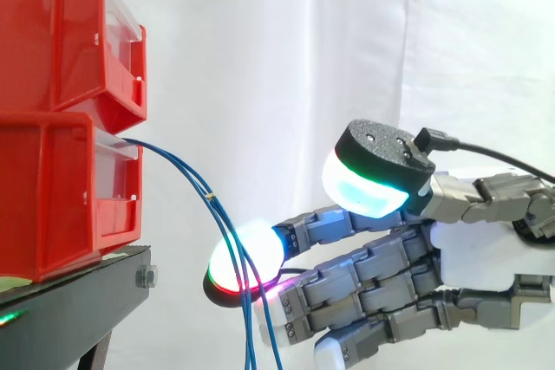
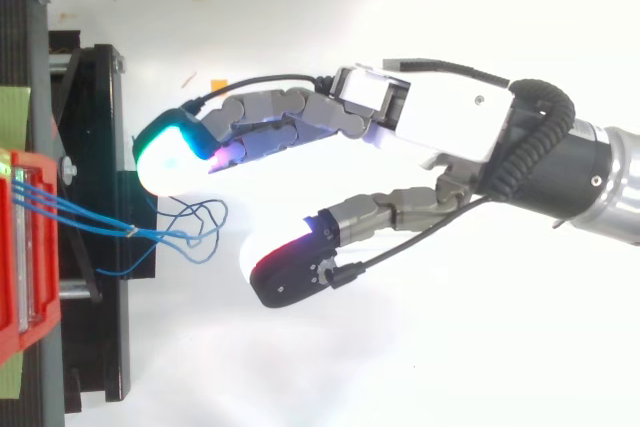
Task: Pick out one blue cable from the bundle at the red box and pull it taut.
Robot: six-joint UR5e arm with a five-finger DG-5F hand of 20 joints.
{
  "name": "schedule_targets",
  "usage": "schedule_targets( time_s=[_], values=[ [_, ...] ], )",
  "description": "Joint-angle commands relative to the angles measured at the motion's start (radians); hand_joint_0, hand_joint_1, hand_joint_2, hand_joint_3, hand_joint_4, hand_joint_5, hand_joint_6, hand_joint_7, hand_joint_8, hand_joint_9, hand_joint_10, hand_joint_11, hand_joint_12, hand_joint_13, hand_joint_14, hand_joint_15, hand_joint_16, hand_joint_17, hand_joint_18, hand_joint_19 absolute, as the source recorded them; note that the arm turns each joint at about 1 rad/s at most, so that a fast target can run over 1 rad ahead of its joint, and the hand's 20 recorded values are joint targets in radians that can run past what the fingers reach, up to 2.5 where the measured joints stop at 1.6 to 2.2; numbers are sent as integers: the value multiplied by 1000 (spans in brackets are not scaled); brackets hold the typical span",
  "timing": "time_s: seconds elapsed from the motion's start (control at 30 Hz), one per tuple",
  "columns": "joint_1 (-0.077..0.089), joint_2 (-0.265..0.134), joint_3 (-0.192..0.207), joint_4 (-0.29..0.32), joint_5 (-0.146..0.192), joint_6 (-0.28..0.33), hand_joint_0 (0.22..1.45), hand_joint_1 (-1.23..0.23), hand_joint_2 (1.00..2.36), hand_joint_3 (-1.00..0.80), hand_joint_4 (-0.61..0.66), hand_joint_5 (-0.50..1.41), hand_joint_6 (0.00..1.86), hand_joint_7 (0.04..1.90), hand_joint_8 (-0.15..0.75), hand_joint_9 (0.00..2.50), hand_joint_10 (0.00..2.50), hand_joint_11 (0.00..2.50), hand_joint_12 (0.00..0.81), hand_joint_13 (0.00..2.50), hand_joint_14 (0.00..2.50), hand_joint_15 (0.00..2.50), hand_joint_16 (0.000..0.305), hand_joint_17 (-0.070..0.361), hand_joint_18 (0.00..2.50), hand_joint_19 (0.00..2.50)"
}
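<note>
The fingertips [image 1: 251, 253] are stretching out nearly straight with the thumb held apart, grasping nothing. The hand [image 2: 445, 127] is reaching in from the right. The blue cables [image 1: 198, 181] are hanging slack from the lower red bin [image 1: 52, 205] on the black stand [image 1: 78, 301], crossing in front of one glowing pad.

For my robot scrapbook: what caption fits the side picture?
Open robot hand by the blue cables hanging from the red box.

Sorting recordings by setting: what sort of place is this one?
Probably a lab test rig: stacked red bins on a black stand, a white curtain behind, and a robot hand near blue cables.
</note>
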Motion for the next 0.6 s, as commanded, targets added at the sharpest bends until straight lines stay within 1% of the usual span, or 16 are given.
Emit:
schedule_targets(
  time_s=[0.0, 0.03, 0.1, 0.13, 0.17, 0.2, 0.27, 0.4, 0.57],
  values=[
    [-7, -31, 7, 27, -7, 22, 572, -595, 1001, -480, 241, -208, 501, 621, 280, 614, 3, 88, 354, 439, 7, 157, 51, 114, 463, 505],
    [-8, -57, 22, 36, -16, 50, 573, -595, 1001, -481, 241, -208, 501, 621, 281, 617, 3, 90, 353, 440, 8, 161, 51, 114, 463, 505],
    [-10, -66, 30, 36, -22, 59, 572, -595, 1001, -480, 243, -206, 501, 623, 281, 617, 4, 96, 354, 444, 6, 159, 51, 115, 464, 503],
    [-13, -78, 50, 35, -30, 71, 573, -595, 1001, -482, 245, -206, 501, 624, 279, 617, 2, 83, 354, 444, 6, 163, 51, 115, 465, 503],
    [-13, -78, 50, 35, -30, 71, 573, -595, 1002, -481, 244, -205, 501, 623, 280, 617, 1, 91, 353, 444, 6, 166, 51, 115, 465, 503],
    [-16, -89, 61, 32, -42, 76, 572, -596, 1001, -479, 244, -205, 501, 623, 280, 618, 4, 95, 354, 444, 6, 163, 51, 115, 466, 505],
    [-19, -89, 73, 30, -48, 78, 573, -595, 1001, -481, 244, -204, 501, 623, 281, 621, 3, 88, 354, 446, 6, 166, 51, 115, 467, 503],
    [-21, -89, 73, 29, -51, 84, 573, -595, 1001, -481, 245, -203, 501, 624, 281, 620, 3, 91, 355, 448, 6, 163, 51, 115, 466, 505],
    [-22, -89, 73, 33, -53, 114, 573, -595, 1001, -480, 244, -204, 501, 626, 280, 622, 4, 90, 356, 450, 6, 164, 51, 115, 469, 505]
  ],
)
